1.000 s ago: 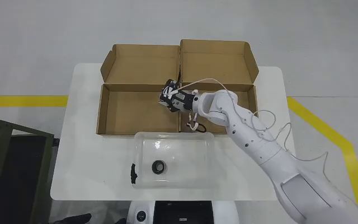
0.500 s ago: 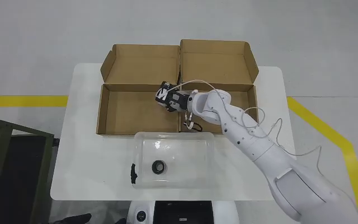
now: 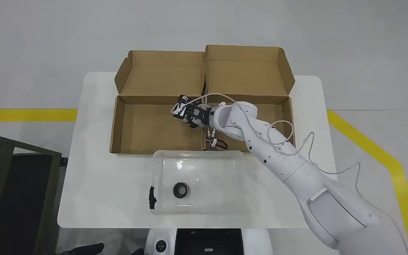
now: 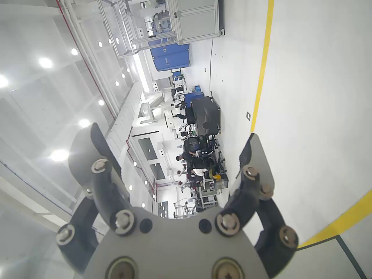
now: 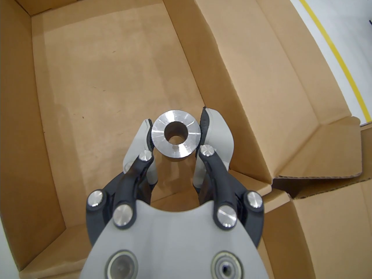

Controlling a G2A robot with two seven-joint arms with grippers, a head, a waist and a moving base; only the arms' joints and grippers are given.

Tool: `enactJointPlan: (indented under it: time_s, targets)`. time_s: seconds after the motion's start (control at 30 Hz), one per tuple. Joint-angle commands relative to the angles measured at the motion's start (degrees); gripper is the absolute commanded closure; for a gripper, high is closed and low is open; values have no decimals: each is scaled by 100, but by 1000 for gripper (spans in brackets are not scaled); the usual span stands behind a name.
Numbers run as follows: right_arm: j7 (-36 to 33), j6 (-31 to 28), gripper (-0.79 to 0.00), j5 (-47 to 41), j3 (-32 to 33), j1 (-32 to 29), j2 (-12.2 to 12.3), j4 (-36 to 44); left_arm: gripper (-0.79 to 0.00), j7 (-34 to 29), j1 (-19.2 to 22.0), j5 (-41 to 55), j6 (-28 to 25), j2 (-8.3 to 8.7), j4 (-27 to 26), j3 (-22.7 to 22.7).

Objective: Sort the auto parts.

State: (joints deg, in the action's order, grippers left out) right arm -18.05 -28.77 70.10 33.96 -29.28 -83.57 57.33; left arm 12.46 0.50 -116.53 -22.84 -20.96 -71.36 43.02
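Right pincer (image 5: pixel 176 129), closed on a silver metal bushing (image 5: pixel 187 143), hangs mid-frame in the top view over the right end of the frame-left cardboard box (image 3: pixel 137 127); left pincer (image 4: pixel 173 133) gapes wide, empty.

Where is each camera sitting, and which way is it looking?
Top view: above the arms, looking down at the white table; the right arm shows, stretched over a cardboard box.
Left wrist view: on the left wrist, facing out across the room's floor; the left hand shows, open and empty.
Right wrist view: on the right wrist, looking down into the box; the right hand shows, shut on a metal ring.
Shared: top and right wrist views both show that box and hand.
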Motion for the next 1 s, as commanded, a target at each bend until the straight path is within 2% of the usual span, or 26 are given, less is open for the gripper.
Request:
enactJointPlan:
  time_s: [0.0, 0.13, 0.47, 0.7, 0.97]
  targets:
    - [-11, 1, -231, 28, -1, 1, -19, -37, -785, 0, 0, 0, 0, 0, 0, 0]
    - [-22, -22, -286, 75, 9, 5, -56, -88, -785, 0, 0, 0, 0, 0, 0, 0]
    - [95, -96, -517, 135, 201, -143, -51, 339, -785, 0, 0, 0, 0, 0, 0, 0]
    - [-106, -269, -548, 211, 549, -552, 114, 1399, -785, 0, 0, 0, 0, 0, 0, 0]
    - [-568, -497, -570, 362, 1046, -1388, 381, 2872, -785, 0, 0, 0, 0, 0, 0, 0]
